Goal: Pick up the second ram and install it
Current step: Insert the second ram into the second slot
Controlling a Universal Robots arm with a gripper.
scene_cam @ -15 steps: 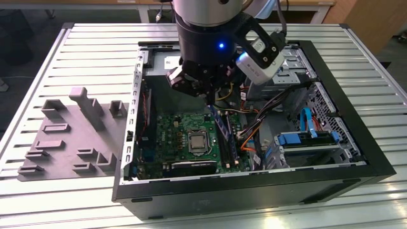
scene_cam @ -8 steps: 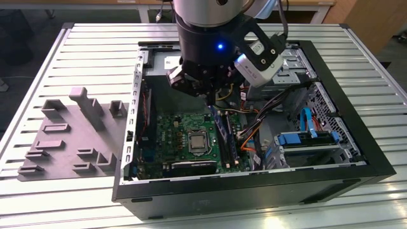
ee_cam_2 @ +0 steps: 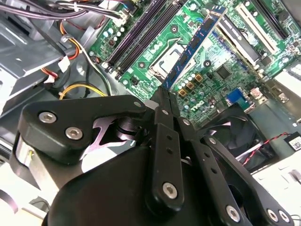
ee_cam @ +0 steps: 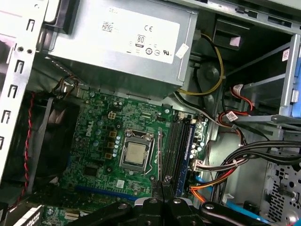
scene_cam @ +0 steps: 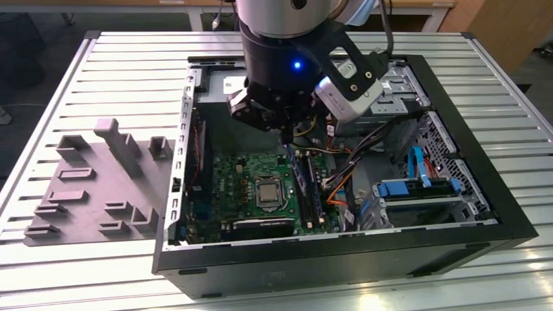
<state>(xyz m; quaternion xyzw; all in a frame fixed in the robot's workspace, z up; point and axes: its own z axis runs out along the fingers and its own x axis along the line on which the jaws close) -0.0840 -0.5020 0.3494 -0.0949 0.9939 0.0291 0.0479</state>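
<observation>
- The fingers (ee_cam_2: 161, 106) of the gripper (ee_cam_2: 166, 94) are pressed together, pinching one end of the second ram (ee_cam_2: 194, 46), a thin dark-blue stick with a row of small black chips on its face.
- In the first wrist view the stick shows edge-on over the green motherboard (ee_cam: 94, 141), between the metal-framed processor socket (ee_cam: 136, 155) and the long black and blue memory slots (ee_cam: 181, 141). Whether it touches the board cannot be told.
- A grey sheet-metal power supply (ee_cam: 75, 54) carries a white label (ee_cam: 136, 33) with printed marks.
- A black fan (ee_cam: 51, 136) sits beside the board, and orange, yellow and black cables (ee_cam: 211, 183) run past the slots.
- All this lies inside an open black computer case (scene_cam: 346, 265) on a ribbed metal table (scene_cam: 129, 58).
- A grey plastic holder tray (scene_cam: 87, 201) with upright blocks lies to the exterior view's left of the case.
</observation>
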